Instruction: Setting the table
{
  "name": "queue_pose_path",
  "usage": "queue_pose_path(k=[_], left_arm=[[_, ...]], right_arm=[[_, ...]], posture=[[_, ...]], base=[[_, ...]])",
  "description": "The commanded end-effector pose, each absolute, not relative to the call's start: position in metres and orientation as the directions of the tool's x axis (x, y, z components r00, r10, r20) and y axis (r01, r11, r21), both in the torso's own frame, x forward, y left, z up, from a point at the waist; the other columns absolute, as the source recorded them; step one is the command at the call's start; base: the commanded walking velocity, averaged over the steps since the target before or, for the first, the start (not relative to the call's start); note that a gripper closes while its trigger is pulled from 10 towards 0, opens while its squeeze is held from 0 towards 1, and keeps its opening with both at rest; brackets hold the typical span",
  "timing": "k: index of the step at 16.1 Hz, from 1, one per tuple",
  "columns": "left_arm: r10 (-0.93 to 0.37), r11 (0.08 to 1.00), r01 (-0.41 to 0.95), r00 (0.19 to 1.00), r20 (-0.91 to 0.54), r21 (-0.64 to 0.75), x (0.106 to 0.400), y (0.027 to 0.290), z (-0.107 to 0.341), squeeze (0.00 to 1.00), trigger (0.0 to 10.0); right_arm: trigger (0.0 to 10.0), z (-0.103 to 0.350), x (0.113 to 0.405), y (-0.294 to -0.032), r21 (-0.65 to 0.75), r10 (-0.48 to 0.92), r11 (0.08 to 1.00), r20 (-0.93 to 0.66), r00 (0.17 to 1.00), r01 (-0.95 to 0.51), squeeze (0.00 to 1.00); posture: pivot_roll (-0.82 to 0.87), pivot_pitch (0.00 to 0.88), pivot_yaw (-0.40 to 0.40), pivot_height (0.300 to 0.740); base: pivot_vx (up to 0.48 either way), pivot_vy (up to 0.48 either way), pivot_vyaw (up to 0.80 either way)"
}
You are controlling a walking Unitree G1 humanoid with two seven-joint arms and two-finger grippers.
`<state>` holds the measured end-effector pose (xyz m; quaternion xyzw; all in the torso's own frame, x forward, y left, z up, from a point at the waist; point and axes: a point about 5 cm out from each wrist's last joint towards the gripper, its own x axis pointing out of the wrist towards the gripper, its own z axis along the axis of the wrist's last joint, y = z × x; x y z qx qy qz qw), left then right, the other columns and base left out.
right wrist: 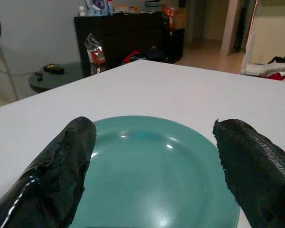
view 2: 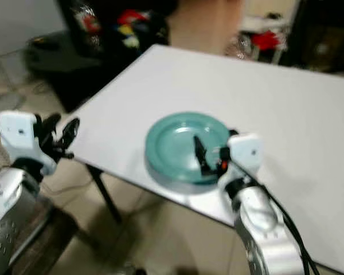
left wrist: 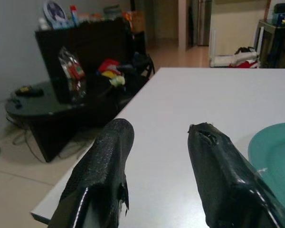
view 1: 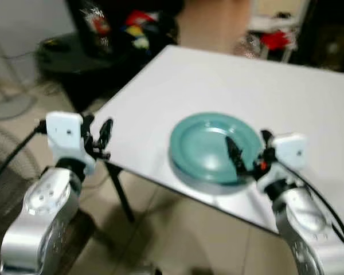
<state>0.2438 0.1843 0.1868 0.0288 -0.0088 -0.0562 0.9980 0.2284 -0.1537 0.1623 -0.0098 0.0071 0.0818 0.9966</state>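
Observation:
A teal plate (view 1: pixel 209 143) lies on the white table (view 1: pixel 218 80), close to its near edge. My right gripper (view 1: pixel 249 152) hovers at the plate's near right rim, open, with its fingers spread over the dish and nothing between them. In the right wrist view the plate (right wrist: pixel 152 175) sits between and beyond both black fingers (right wrist: pixel 66 161). My left gripper (view 1: pixel 98 134) is held at the table's left corner, just off its edge and open, with nothing in it. The left wrist view looks across the bare tabletop (left wrist: pixel 180 95), with the plate's rim (left wrist: pixel 275 156) at the side.
A black table leg (view 1: pixel 119 192) drops to the tiled floor below the left corner. Beyond the table's left side stand a low round dark table (view 1: pixel 63 48) and a dark cabinet (right wrist: pixel 123 33) with clutter. A fan base (view 1: pixel 11 103) is at the far left.

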Motion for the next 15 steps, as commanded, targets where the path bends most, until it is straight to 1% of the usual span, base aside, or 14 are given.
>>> queue_pose_path(k=[1, 2, 3, 4, 5, 7, 8, 11, 15], left_arm=[[-0.116, 0.99, 0.115, 0.993, 0.01, 0.081, 0.243, 0.181, 0.183, 0.0, 10.0], [-0.107, 0.991, 0.106, 0.994, 0.008, 0.078, 0.243, 0.182, 0.182, 0.0, 10.0], [-0.101, 0.993, 0.1, 0.995, 0.009, 0.069, 0.243, 0.182, 0.181, 0.0, 10.0], [-0.114, 0.991, 0.113, 0.993, 0.008, 0.064, 0.244, 0.18, 0.182, 0.0, 10.0], [-0.129, 0.99, 0.128, 0.992, 0.007, 0.061, 0.243, 0.179, 0.182, 0.0, 10.0], [-0.124, 0.989, 0.125, 0.992, -0.016, 0.083, 0.237, 0.181, 0.176, 0.0, 10.0], [-0.111, 0.991, 0.112, 0.994, -0.018, 0.07, 0.237, 0.182, 0.175, 0.0, 10.0], [-0.087, 0.994, 0.089, 0.996, -0.027, 0.06, 0.239, 0.183, 0.172, 0.0, 10.0], [-0.079, 0.993, 0.082, 0.996, -0.037, 0.082, 0.234, 0.182, 0.17, 0.0, 10.0]], right_arm=[[10.0, 0.156, 0.228, -0.162, 0.03, 0.09, 0.996, -0.052, 0.995, -0.089, 0.0], [10.0, 0.153, 0.228, -0.161, 0.079, 0.083, 0.994, -0.06, 0.995, -0.078, 0.0], [10.0, 0.152, 0.228, -0.159, 0.089, 0.093, 0.992, -0.066, 0.993, -0.087, 0.0], [10.0, 0.154, 0.229, -0.159, 0.024, 0.101, 0.995, -0.069, 0.992, -0.099, 0.0], [10.0, 0.156, 0.228, -0.159, -0.011, 0.096, 0.995, -0.062, 0.993, -0.097, 0.0], [10.0, 0.155, 0.226, -0.161, -0.029, 0.087, 0.996, -0.056, 0.995, -0.089, 0.0], [10.0, 0.154, 0.226, -0.16, -0.037, 0.1, 0.994, -0.058, 0.993, -0.103, 0.0], [10.0, 0.159, 0.227, -0.149, -0.034, 0.2, 0.979, -0.054, 0.978, -0.202, 0.0], [10.0, 0.159, 0.228, -0.148, -0.022, 0.236, 0.971, -0.064, 0.97, -0.237, 0.0]], posture=[[-0.07, 0.0, 0.081, 0.74], [-0.07, 0.0, 0.081, 0.74], [-0.07, 0.0, 0.092, 0.74], [-0.08, 0.0, 0.098, 0.74], [-0.08, 0.0, 0.099, 0.74], [-0.07, 0.0, 0.095, 0.74], [-0.07, 0.0, 0.097, 0.74], [-0.07, 0.0, 0.089, 0.74], [-0.05, 0.0, 0.07, 0.74]], base=[[0.0, -0.48, 0.0], [0.0, -0.48, 0.0], [0.0, -0.48, 0.0], [0.0, -0.48, 0.0], [0.0, -0.48, 0.0], [0.0, -0.48, 0.0], [0.0, -0.48, 0.0], [0.0, 0.0, 0.69], [0.0, 0.0, 0.8]])
